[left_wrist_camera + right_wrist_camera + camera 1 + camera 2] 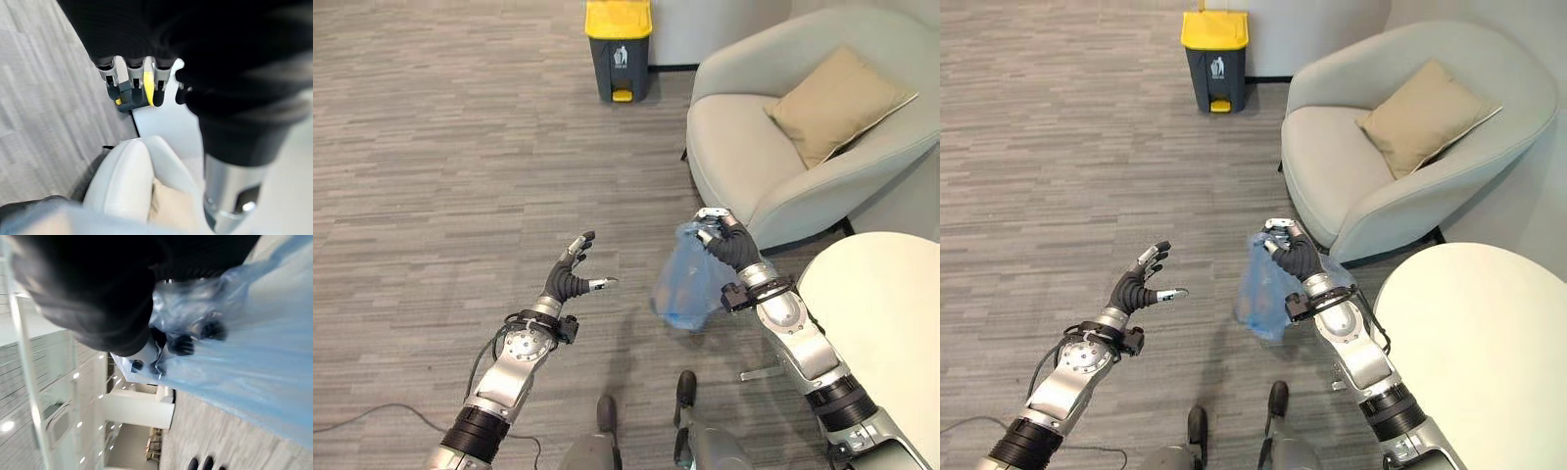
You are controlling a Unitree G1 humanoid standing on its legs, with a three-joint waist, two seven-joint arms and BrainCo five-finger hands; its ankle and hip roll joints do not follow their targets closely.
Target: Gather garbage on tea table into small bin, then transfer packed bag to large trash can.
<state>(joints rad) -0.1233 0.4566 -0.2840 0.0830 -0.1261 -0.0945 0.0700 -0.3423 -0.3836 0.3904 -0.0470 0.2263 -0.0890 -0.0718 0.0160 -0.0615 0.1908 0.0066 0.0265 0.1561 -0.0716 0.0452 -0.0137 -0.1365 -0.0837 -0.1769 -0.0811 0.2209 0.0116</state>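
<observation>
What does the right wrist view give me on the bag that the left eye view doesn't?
The right wrist view alone shows the right hand's dark fingertips curled into the gathered plastic. The left eye view alone shows the yellow-lidded trash can far ahead across the floor, the armchair, the pale table and the open left hand. Both show the blue bag gripped by the right hand.

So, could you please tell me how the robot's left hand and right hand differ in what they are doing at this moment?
The left hand is open, its fingers spread and holding nothing, while the right hand has its fingers curled round the top of the blue bag. The left hand hangs over bare floor; the right hand is beside the armchair, with the bag dangling below it. Both are raised in front of the robot, with the yellow-lidded bin further ahead.
</observation>
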